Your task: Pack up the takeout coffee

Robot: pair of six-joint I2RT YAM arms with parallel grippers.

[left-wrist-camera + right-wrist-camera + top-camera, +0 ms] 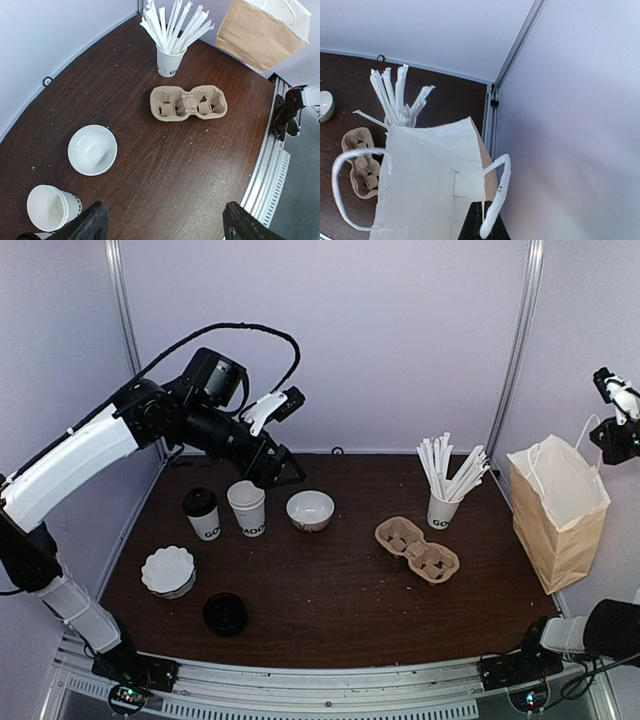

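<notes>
The takeout coffee, a white cup w/ black lid, stands upright on the left side of the table, toward the back. Nothing is touching it. Just beside it on its right is the lidless cup w/ the same print, and then the white bowl.

The left gripper hangs in the air above and behind those 2 cups. Its jaws are spread wide w/ nothing between them (the wrist cam shows both fingertips at the frame's bottom edge, bare table in the gap).

The right gripper is up at the far right, at the top rim of the paper bag, right by 1 of its white handles. The jaws are closed. I can't tell whether paper or handle is caught in them, as the handle covers the tip.

The bag hangs in the air at the table's right edge w/ its mouth open. The 2-slot pulp carrier lies flat approx mid-table, between bowl and bag, both slots vacant. The cup of white sticks is just behind it.

At front left, a loose black lid lies flat. A white fluted dish sits near it, well apart from the carrier.
</notes>
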